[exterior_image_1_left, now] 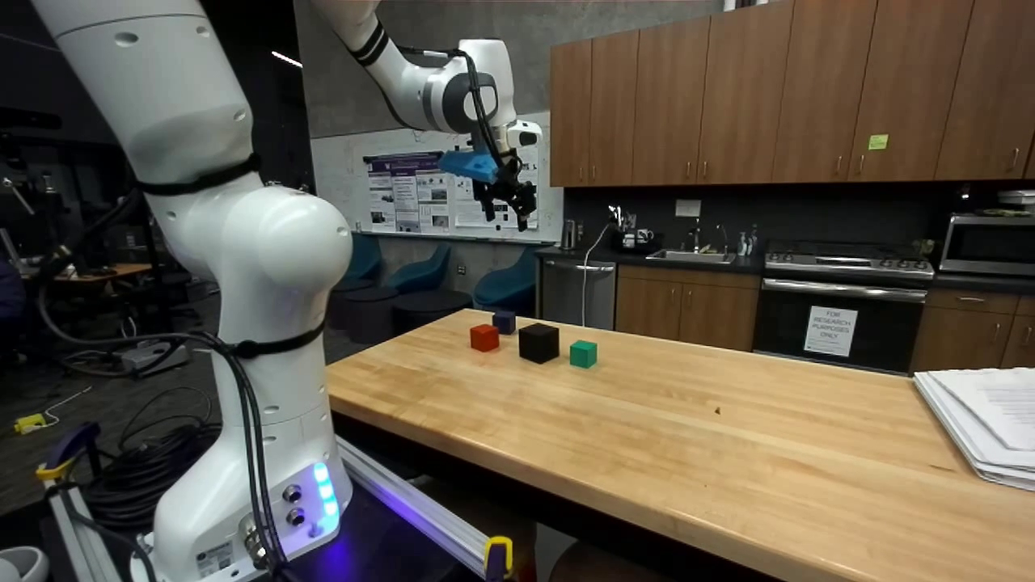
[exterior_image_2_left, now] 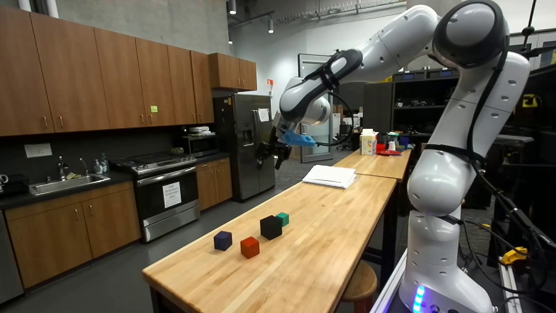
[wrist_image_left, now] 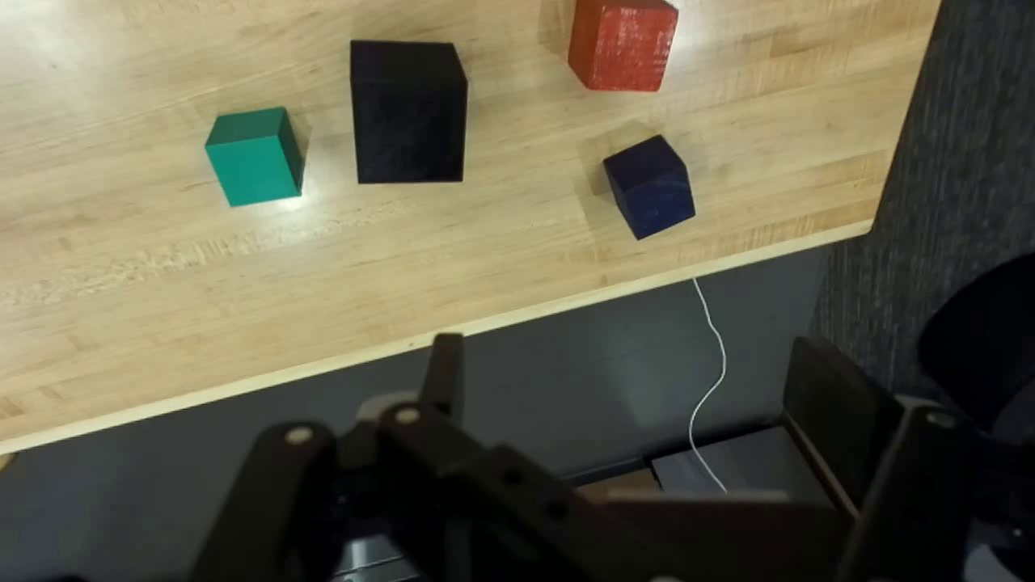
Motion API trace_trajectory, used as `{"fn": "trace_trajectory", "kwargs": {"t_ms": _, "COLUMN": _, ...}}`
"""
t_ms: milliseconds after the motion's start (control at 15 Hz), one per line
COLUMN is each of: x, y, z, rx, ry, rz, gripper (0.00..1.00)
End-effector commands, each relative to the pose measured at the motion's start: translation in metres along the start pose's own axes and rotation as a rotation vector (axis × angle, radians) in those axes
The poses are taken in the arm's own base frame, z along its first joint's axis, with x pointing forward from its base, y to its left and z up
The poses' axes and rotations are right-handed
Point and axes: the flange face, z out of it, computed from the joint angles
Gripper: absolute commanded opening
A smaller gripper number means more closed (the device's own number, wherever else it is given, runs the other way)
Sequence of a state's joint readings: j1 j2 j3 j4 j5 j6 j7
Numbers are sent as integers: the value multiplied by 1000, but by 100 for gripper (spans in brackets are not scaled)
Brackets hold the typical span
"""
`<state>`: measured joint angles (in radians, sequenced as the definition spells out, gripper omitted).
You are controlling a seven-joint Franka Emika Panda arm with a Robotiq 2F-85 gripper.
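My gripper (exterior_image_1_left: 507, 215) is open and empty, high above the wooden table; it also shows in an exterior view (exterior_image_2_left: 269, 161) and the wrist view (wrist_image_left: 627, 356). It touches nothing. Below it on the table stand a larger black block (exterior_image_1_left: 538, 343), a green block (exterior_image_1_left: 583, 353), a red block (exterior_image_1_left: 484, 338) and a dark blue block (exterior_image_1_left: 504, 322). In the wrist view the black block (wrist_image_left: 410, 113) lies between the green block (wrist_image_left: 255, 158) and the red block (wrist_image_left: 623, 44). The dark blue block (wrist_image_left: 651, 187) is nearest the table edge, beyond the fingertips. The blocks stand apart there.
The wooden table (exterior_image_2_left: 321, 243) carries a stack of white papers (exterior_image_2_left: 330, 175) at its other end. Behind it, another table holds a carton (exterior_image_2_left: 368, 142) and a red plate (exterior_image_2_left: 388, 152). Kitchen cabinets, a stove (exterior_image_1_left: 841, 307) and a sink stand across the aisle.
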<state>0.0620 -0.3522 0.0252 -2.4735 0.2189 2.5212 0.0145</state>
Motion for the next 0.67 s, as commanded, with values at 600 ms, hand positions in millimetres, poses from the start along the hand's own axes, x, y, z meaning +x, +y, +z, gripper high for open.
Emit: {"fn": "trace_trajectory", "kwargs": {"t_ms": 600, "x": 0, "y": -82, "z": 43, "rx": -15, "ry": -130, "rz": -6, "gripper": 100}}
